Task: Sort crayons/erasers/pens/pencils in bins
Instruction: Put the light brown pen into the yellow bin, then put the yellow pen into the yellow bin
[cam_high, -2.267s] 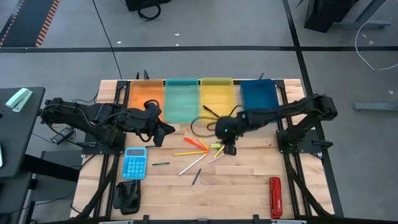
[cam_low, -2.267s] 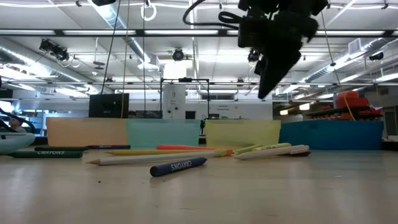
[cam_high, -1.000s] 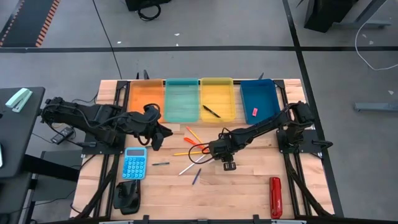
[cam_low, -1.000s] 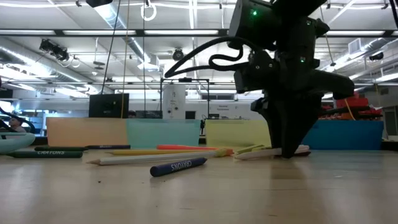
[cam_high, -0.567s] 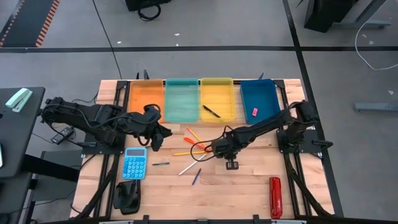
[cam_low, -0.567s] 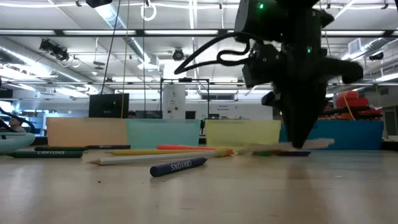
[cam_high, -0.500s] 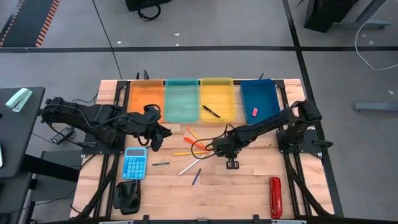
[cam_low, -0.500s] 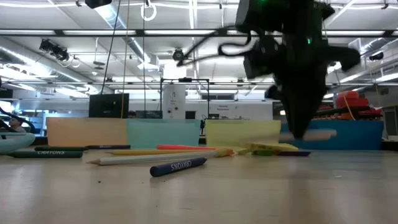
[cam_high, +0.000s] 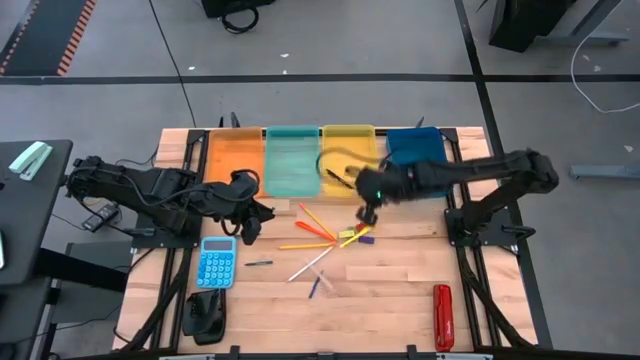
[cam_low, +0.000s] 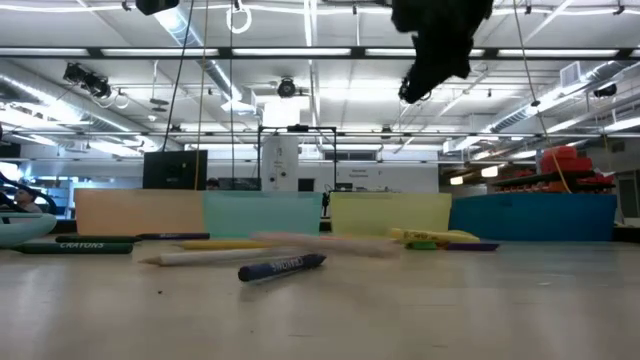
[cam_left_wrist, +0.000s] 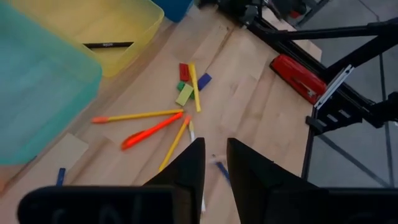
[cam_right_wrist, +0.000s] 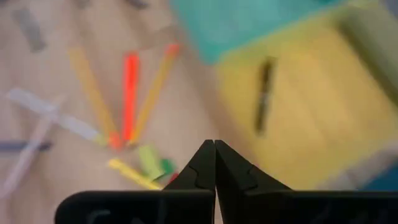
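Observation:
Four bins stand in a row at the far edge: orange (cam_high: 233, 160), teal (cam_high: 292, 160), yellow (cam_high: 349, 150) and blue (cam_high: 415, 148). A dark pen (cam_high: 338, 178) lies in the yellow bin. Orange and yellow pencils (cam_high: 310, 245), a red-orange crayon (cam_left_wrist: 152, 132) and small erasers (cam_left_wrist: 185, 94) lie loose mid-table. A blue crayon (cam_low: 283, 266) lies nearer. My right gripper (cam_high: 368, 212) hangs shut, high above the table by the yellow bin's near wall, with nothing visible between its fingers (cam_right_wrist: 214, 143). My left gripper (cam_high: 250, 228) waits open above the table, near the orange bin.
A light-blue calculator (cam_high: 216, 262) and a black object (cam_high: 207, 313) sit at the near left. A red oblong tool (cam_high: 442, 316) lies at the near right. Bare wood stretches along the near edge between them.
My right gripper was down at the table among the erasers. It then shut as it rose high, went toward the yellow bin and rolled. A pale stick came up off the table with it and now lies blurred on the table by the pencils.

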